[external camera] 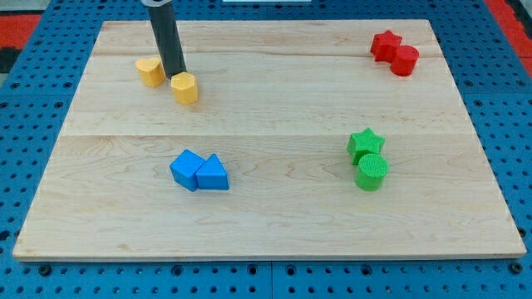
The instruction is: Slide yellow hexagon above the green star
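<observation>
The yellow hexagon (184,87) lies on the wooden board (274,108) at the view's upper left. My tip (174,75) stands just at its upper left edge, touching or almost touching it. A second yellow block, heart-shaped (150,71), lies just left of the rod. The green star (365,144) lies at the view's right of centre, far from the hexagon, with a green cylinder (371,172) touching its lower side.
A blue cube-like block (187,169) and a blue triangle (213,174) lie together at the lower left of centre. A red star (385,45) and a red cylinder (405,60) lie together at the upper right. A blue pegboard (25,124) surrounds the board.
</observation>
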Action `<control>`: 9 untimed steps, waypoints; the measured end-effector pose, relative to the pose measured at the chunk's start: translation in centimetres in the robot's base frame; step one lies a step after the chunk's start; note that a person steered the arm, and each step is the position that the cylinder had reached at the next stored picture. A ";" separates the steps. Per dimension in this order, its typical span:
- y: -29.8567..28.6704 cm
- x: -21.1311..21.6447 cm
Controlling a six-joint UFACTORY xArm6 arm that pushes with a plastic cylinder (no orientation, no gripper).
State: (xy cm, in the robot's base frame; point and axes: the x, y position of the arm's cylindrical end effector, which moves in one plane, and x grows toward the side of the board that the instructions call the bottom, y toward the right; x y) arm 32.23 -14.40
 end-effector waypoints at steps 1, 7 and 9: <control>-1.5 0.0; -1.0 2.4; 1.8 2.4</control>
State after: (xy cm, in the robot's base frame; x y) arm 34.60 -12.59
